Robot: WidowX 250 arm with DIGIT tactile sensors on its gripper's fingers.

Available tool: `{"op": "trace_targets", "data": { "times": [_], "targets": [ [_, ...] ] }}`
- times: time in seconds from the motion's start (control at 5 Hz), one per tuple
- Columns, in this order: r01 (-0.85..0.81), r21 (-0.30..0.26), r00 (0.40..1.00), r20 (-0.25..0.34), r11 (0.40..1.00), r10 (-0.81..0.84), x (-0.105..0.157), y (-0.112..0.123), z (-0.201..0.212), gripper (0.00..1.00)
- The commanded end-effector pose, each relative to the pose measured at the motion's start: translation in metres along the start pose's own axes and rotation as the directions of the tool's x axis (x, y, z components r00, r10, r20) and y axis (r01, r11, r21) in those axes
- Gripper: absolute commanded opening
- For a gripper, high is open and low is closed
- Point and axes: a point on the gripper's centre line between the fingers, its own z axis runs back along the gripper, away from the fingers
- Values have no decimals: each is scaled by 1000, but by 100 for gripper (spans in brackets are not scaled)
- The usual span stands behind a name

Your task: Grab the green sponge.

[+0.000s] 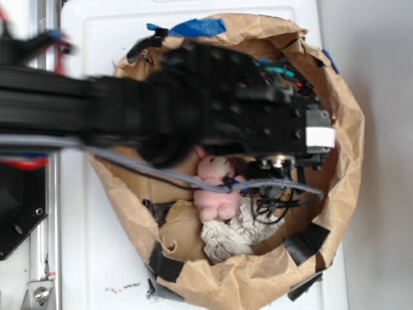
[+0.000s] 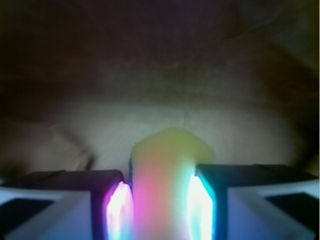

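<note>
Wrist view gives me the clearest read: the sponge (image 2: pixel 167 165), yellow rather than green here, stands between the two fingers (image 2: pixel 117 207) of my gripper (image 2: pixel 162 210), and both lit pads press against its sides. So the claw is clamped on the sponge, with its rounded end poking up toward twelve o'clock past the fingertips.

From the exterior camera I can't see the sponge at all; my arm (image 1: pixel 193 97) covers the middle of the paper-lined basket (image 1: pixel 348 148). The pink bunny (image 1: pixel 216 187) lies at about six o'clock from the wrist, with crumpled grey-white paper (image 1: pixel 229 236) touching it just below.

I judge the grasp itself made, and the step in hand is securing it. Next I'd want a straight lift, keeping the squeeze steady, since soft foam can slip, and clearing the basket wall.
</note>
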Motion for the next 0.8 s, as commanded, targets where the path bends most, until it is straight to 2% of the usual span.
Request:
{"op": "trace_targets", "data": {
  "times": [0.0,0.2,0.6],
  "targets": [
    [-37,-24,994,-108,999,34,-10,10,80,0],
    [-57,-7,987,-149,998,55,-15,10,84,0],
    [-59,7,989,-132,998,59,-16,7,81,0]
  ]
}}
